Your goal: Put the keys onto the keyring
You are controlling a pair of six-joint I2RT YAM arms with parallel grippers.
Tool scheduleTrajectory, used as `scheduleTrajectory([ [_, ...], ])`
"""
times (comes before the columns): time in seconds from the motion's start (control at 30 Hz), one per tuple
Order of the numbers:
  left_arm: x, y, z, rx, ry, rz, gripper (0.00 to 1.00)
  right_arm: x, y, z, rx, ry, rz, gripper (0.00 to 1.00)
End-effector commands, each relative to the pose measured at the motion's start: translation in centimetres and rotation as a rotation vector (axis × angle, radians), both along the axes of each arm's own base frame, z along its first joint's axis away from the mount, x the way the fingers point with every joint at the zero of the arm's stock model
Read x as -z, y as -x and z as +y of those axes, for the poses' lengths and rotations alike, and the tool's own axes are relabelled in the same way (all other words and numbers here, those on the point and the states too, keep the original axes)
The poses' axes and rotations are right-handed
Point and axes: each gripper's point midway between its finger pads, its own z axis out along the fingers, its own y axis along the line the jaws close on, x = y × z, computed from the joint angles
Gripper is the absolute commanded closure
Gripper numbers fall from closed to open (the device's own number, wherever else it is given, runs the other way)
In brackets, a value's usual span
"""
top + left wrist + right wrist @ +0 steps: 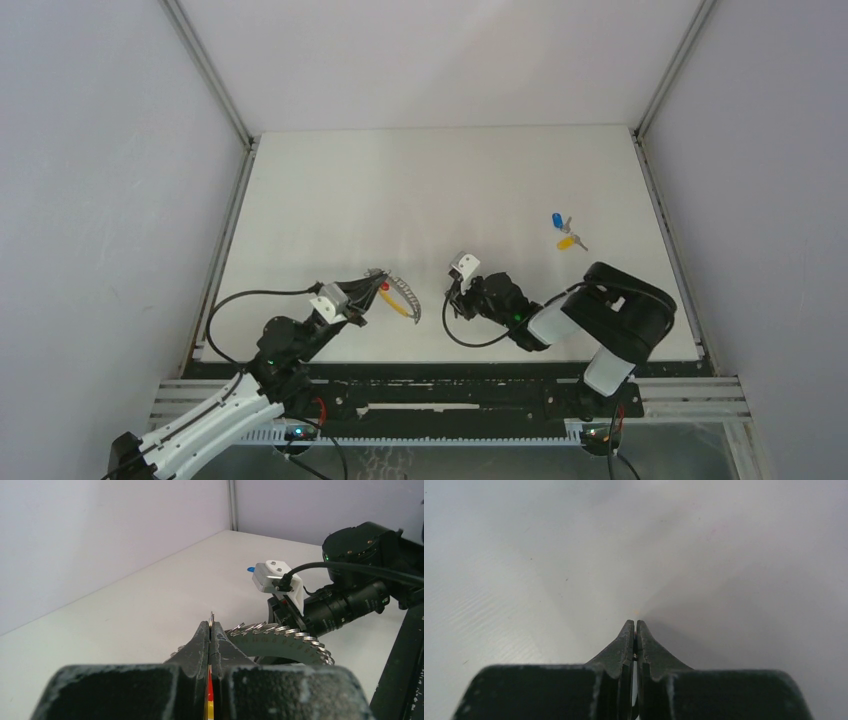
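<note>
The left claw was pinched tight on the keyring, down near the front of the table. From its wrist cam you could see a sliver of wire poking up between the fingertips and the grey chain part curling off to the right. The yellow and red bit was mostly buried in the slot between the fingers.

The right claw was squeezed closed too, just beside the ring, and its own cam showed nothing but blurry table past the tips. There was a tiny dark speck down in the gap, but it was too small to call, so I couldn't say it had anything.

The keys sat close together over on the right, one blue head and one yellow, with blades too tiny to make out. In the left cam only the blue one peeked past the right arm.
</note>
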Motion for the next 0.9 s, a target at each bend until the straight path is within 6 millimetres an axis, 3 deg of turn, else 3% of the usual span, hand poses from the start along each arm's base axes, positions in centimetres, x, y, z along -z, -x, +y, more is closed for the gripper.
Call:
scheduleTrajectory([
  [0.0, -1.5, 0.1, 0.4, -0.012, 0.049, -0.046, 1.00, -3.6, -2.2, 2.2, 0.005, -0.160, -0.147, 1.00],
  [0.2, -1.6, 0.2, 0.5, -0.016, 0.055, -0.049, 1.00, -1.7, -2.2, 2.4, 0.008, -0.135, -0.106, 1.00],
  [0.4, -1.7, 0.2, 0.6, -0.018, 0.056, -0.048, 1.00, -1.1, -1.4, 2.5, -0.019, -0.115, -0.046, 0.81],
  [0.5, -1.7, 0.3, 0.5, -0.012, 0.052, -0.047, 1.00, -2.0, -0.8, 2.6, -0.050, -0.135, -0.019, 0.75],
  [0.57, -1.7, 0.3, 0.5, -0.007, 0.050, -0.045, 1.00, -3.4, -0.4, 2.6, -0.077, -0.144, -0.011, 0.62],
  [0.6, -1.7, 0.3, 0.5, -0.006, 0.051, -0.046, 1.00, -3.6, 0.2, 2.4, -0.100, -0.129, 0.020, 0.60],
  [0.73, -1.8, 0.4, 0.5, -0.005, 0.052, -0.045, 1.00, -7.0, 0.5, 1.3, -0.128, -0.095, 0.069, 0.59],
  [0.87, -1.8, 0.5, 0.3, 0.006, 0.047, -0.041, 1.00, -9.0, 0.8, -0.4, -0.122, -0.017, 0.164, 0.59],
])
